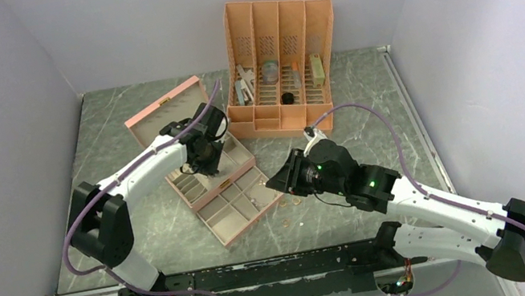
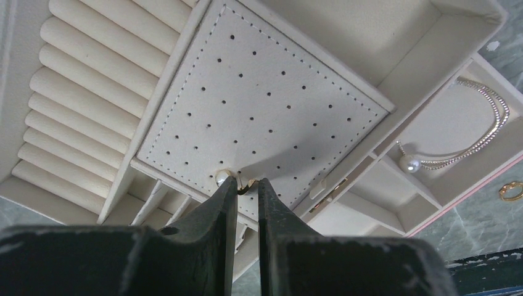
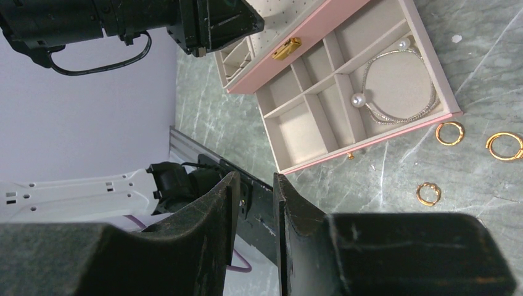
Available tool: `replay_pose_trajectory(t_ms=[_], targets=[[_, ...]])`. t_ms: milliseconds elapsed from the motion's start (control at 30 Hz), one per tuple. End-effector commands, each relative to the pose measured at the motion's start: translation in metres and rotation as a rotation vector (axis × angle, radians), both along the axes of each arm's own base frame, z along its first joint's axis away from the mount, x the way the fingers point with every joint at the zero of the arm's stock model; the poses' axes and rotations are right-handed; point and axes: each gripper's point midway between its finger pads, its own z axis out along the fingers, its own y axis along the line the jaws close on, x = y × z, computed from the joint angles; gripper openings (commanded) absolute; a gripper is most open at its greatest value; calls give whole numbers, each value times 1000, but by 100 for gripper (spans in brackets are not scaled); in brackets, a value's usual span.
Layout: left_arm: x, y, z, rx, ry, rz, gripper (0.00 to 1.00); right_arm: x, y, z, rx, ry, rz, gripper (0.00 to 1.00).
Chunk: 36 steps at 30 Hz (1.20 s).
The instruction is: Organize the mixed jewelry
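The rings (image 3: 449, 133) are seen as shiny gold metal, the pearl earring (image 2: 222, 177) as glossy, the jewelry box (image 2: 265, 92) as lined in matt cream, and the table (image 3: 493, 74) as smooth marbled green.

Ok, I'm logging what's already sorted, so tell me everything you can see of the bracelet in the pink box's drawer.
The bracelet is a thin, silver-looking open bangle. Its band seems set with tiny sparkling stones, and a pearl-like bead tips each end, the two ends apart. It lies flat on the cream lining in the large end compartment of the pulled-out drawer. Nothing grips it. Whether it touches the compartment walls cannot be told.
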Motion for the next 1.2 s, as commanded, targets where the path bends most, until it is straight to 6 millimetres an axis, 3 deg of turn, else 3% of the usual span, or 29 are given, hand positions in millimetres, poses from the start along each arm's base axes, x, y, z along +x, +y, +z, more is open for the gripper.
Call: replay_pose_trajectory(t_ms=[0, 333, 1167], targets=[[12, -5, 4, 9, -34, -7, 8, 2, 0, 2, 13, -4, -8, 31], [19, -2, 8, 24, -59, 7, 17, 2, 1, 1, 13, -4, -3, 31], [13, 11, 16, 48, -87, 31, 20, 0, 3, -4, 23, 12, 2, 31]])
